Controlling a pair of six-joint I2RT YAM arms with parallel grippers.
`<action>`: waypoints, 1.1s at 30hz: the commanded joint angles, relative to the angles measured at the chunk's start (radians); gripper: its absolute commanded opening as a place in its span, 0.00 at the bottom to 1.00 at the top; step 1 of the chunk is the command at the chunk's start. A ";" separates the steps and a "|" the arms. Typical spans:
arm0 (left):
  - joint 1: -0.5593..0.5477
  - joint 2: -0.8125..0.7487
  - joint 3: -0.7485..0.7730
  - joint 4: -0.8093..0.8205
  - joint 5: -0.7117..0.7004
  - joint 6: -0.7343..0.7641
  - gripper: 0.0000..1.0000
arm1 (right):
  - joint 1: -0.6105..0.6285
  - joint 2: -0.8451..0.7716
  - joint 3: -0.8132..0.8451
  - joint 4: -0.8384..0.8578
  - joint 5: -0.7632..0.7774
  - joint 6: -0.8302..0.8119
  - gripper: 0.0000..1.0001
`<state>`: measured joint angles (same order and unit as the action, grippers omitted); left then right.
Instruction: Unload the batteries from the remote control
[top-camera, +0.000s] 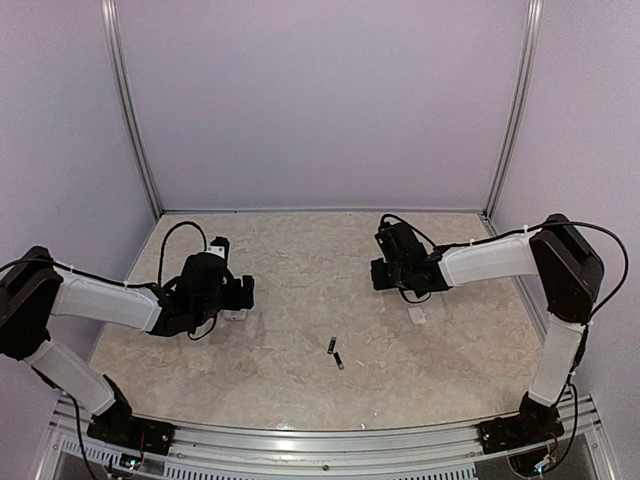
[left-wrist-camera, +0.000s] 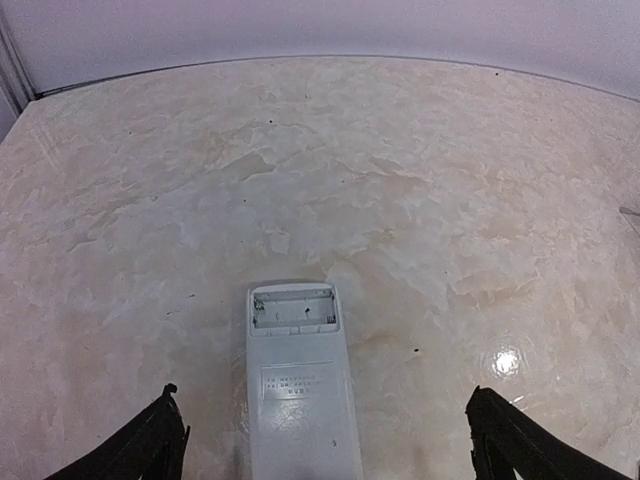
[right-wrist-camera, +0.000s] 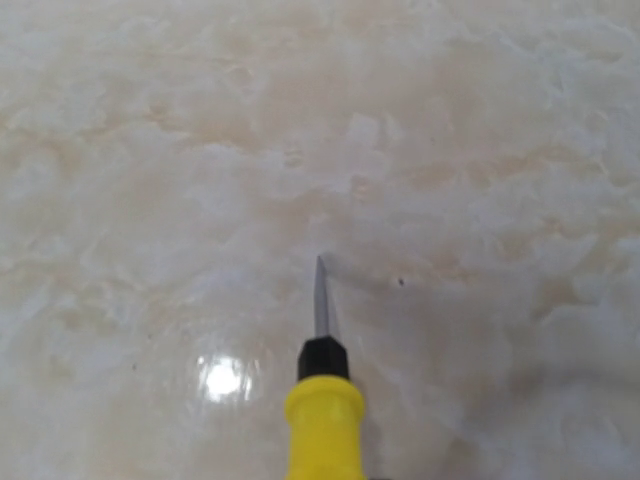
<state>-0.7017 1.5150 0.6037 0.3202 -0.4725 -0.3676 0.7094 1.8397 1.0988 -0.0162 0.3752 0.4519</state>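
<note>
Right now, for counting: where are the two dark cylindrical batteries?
Top view: the batteries lie close together near-centre on the beige table, left of the small white cover.

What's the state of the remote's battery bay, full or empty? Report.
Empty: the remote control shows its uncovered bay bare, and both batteries lie on the table.

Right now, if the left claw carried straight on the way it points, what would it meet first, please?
Probably the remote control, lying on the table inside the wide-open left claw. Past it only bare table shows, though depth is hard to judge.
</note>
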 joint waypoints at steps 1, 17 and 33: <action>-0.010 -0.056 0.031 -0.092 -0.061 0.032 0.95 | 0.042 0.077 0.045 -0.135 0.105 -0.039 0.00; -0.010 -0.123 0.021 -0.101 -0.121 0.079 0.95 | 0.104 0.107 -0.025 -0.299 -0.076 0.082 0.29; -0.009 -0.170 -0.009 -0.109 -0.142 0.090 0.95 | 0.102 0.012 0.083 -0.381 -0.066 0.046 0.44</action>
<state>-0.7086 1.3834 0.6075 0.2325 -0.5926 -0.3000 0.8047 1.9114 1.1400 -0.3187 0.3080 0.5175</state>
